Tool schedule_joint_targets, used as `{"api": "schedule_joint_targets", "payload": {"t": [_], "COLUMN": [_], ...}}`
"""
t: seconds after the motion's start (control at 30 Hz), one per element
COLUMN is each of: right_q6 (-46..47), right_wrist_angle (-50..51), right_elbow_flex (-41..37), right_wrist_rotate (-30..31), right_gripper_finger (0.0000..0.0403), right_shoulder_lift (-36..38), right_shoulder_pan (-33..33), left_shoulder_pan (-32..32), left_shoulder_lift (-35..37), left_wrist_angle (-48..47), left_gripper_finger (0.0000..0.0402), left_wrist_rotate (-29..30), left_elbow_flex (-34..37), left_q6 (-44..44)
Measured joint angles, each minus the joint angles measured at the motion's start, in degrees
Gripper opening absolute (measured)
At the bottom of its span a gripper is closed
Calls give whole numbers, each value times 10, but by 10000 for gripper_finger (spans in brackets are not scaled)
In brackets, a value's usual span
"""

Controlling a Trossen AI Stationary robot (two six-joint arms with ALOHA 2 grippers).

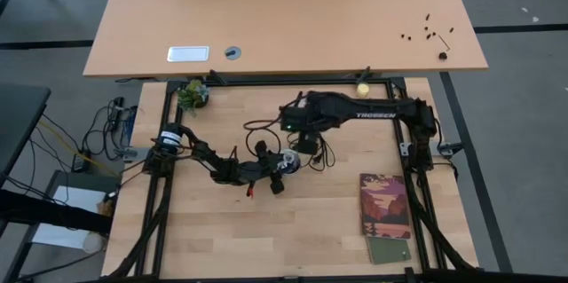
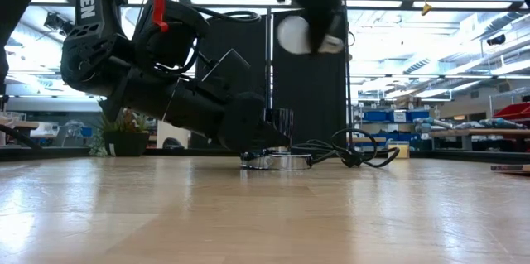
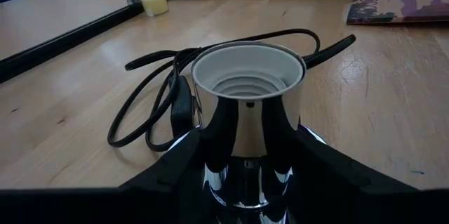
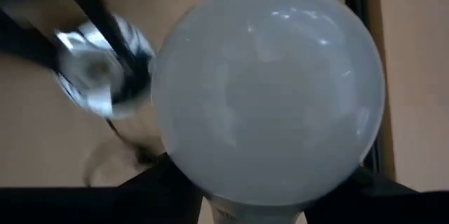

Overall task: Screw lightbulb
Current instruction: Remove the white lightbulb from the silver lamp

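The right gripper [image 2: 308, 32] holds the lightbulb [image 2: 296, 34] up in the air, well above the table [image 1: 319, 230], its fingers closed around the bulb's base; in the right wrist view the white globe [image 4: 270, 90] fills most of the picture. Low on the table, the left gripper [image 3: 245, 171] clamps the shiny socket [image 3: 247, 104] between its fingers and holds it upright, its threaded mouth open and empty. The black cord [image 3: 158, 97] trails loosely beside it. In the low view the bulb hangs above the socket [image 2: 277, 160] and a little to one side, clearly apart from it. The step in hand looks like the carry: bulb picked up, socket steadied, nothing mated yet. Which way the bulb's base points I cannot tell for sure. The next move calls for turning the base down toward the socket's mouth, centring it over the threads, lowering until they touch, then twisting while the left arm keeps the socket from spinning. A booklet [image 1: 384, 205] lies well off to the side.
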State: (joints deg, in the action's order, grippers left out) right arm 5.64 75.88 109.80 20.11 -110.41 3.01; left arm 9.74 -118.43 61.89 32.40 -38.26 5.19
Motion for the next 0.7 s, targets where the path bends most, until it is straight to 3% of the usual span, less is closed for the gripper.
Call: {"api": "schedule_joint_targets", "payload": {"t": [0.13,0.3,0.5,0.7], "right_q6": [72,112,119,156], "right_wrist_angle": [97,104,56,-93], "right_elbow_flex": [-21,-106,-227,-377], "right_wrist_rotate": [0,-27,-62,-123], "right_gripper_finger": [196,196,196,196], "right_shoulder_lift": [1,0,13,99], "right_shoulder_pan": [25,55,94,125], "left_shoulder_pan": [0,0,0,0], "left_shoulder_lift": [0,0,0,0], "left_wrist_angle": [0,0,0,-2], "left_gripper_finger": [190,190,190,191], "left_wrist_rotate": [0,1,-2,-4], "left_elbow_flex": [0,0,0,0], "left_q6": [0,0,4,6]}}
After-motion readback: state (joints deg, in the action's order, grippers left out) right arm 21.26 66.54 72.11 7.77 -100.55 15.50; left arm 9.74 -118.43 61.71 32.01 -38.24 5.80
